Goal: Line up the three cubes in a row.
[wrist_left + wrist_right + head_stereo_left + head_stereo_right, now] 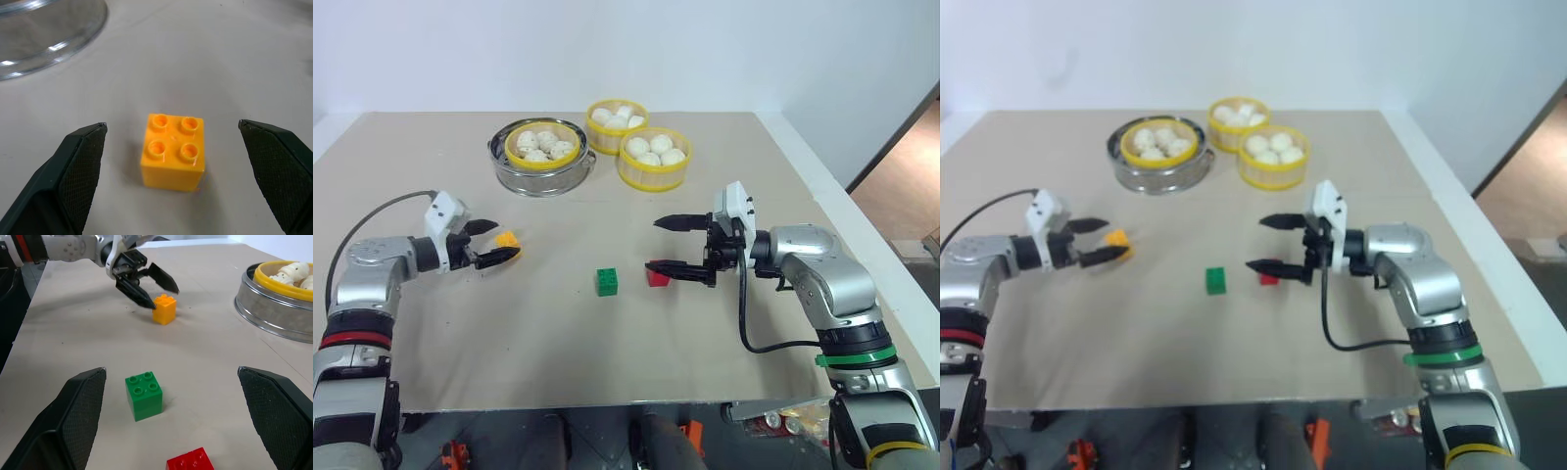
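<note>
Left gripper (496, 242) agape around small orange-yellow studded plastic cube (507, 239), left of frame.
Next: clench, carry toward green (607, 281) and red cube (657, 278); right gripper (664, 245) agape, empty.

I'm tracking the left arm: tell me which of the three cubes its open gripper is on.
The orange-yellow cube. It sits between the fingers of the left gripper, untouched. The green cube stands mid-table, and the red cube is by the right gripper.

Table (431, 362): three cubes mid-table, one (507, 239) toward left edge, two (607, 281) (657, 278) near each other centrally; three bun baskets (653, 158) by far edge
</note>
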`<state>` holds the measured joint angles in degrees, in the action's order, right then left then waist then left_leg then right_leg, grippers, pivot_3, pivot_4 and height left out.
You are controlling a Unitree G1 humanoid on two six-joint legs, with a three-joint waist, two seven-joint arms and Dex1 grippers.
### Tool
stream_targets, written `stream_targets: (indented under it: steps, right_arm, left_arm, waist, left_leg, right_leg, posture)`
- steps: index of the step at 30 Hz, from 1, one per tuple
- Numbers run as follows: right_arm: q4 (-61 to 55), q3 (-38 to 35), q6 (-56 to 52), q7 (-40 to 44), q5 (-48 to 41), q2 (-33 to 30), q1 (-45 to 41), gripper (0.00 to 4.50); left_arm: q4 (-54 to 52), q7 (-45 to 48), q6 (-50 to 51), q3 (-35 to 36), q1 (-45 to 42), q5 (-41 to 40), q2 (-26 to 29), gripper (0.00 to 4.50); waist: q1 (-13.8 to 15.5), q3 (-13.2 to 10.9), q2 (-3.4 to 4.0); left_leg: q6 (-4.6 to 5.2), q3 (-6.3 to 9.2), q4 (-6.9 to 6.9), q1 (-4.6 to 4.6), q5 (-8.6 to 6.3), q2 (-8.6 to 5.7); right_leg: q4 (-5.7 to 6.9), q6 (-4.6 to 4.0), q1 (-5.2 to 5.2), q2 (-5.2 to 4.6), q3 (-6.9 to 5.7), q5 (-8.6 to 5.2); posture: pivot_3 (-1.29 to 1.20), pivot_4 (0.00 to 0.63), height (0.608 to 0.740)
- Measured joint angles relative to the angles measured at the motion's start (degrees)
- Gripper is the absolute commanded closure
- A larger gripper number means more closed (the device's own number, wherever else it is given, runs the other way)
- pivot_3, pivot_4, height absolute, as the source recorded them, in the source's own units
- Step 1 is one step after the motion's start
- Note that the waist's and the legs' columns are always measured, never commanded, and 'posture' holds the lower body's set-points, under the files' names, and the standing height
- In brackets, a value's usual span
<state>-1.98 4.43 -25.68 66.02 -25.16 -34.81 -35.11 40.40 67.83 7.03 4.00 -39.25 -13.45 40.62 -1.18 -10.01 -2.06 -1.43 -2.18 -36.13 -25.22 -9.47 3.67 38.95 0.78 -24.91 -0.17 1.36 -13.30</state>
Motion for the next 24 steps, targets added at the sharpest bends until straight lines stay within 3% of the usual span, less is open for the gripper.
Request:
stream_targets:
  steps: [9,14,18,24]
  right_arm:
    - [-0.21,-0.07,0.02,-0.03,0.15,-1.41,0.81,0.0]
    - [-0.24,-0.06,0.11,0.06,0.22,-1.97,1.03,0.0]
    - [-0.24,-0.06,0.39,0.08,0.24,-2.37,1.12,0.0]
    - [-0.26,-0.05,0.62,0.12,0.44,-2.44,1.12,0.0]
  left_arm:
    - [14.45,0.78,-7.3,-3.8,-6.56,5.69,-2.33,0.03]
    - [19.28,1.13,-10.69,-4.41,-9.42,7.77,-3.51,1.97]
    - [19.92,1.27,-12.0,-4.39,-9.75,8.47,-3.69,3.14]
    - [19.34,1.82,-13.36,-4.42,-9.36,9.03,-3.62,3.11]
  waist:
    - [-0.04,0.0,0.0]
    - [-0.02,0.0,-0.01]
    - [-0.02,0.0,-0.01]
    - [-0.03,0.0,-0.01]
  left_leg:
    - [0.0,-0.01,0.0,-0.01,0.0,0.0]
    - [0.0,-0.02,-0.02,-0.02,0.0,-0.01]
    - [0.0,-0.02,-0.02,-0.02,0.0,-0.01]
    - [0.0,-0.02,-0.02,-0.03,0.0,-0.01]
  right_leg:
    - [0.04,0.0,-0.04,0.04,0.05,0.0]
    - [0.04,0.02,-0.03,0.02,0.06,0.0]
    - [0.04,0.02,-0.04,0.02,0.06,0.0]
    - [0.05,0.02,-0.04,0.02,0.06,0.0]
  posture:
    - [0.0,0.15,0.74]
    - [0.0,0.15,0.74]
    - [0.0,0.15,0.74]
    - [0.0,0.15,0.74]
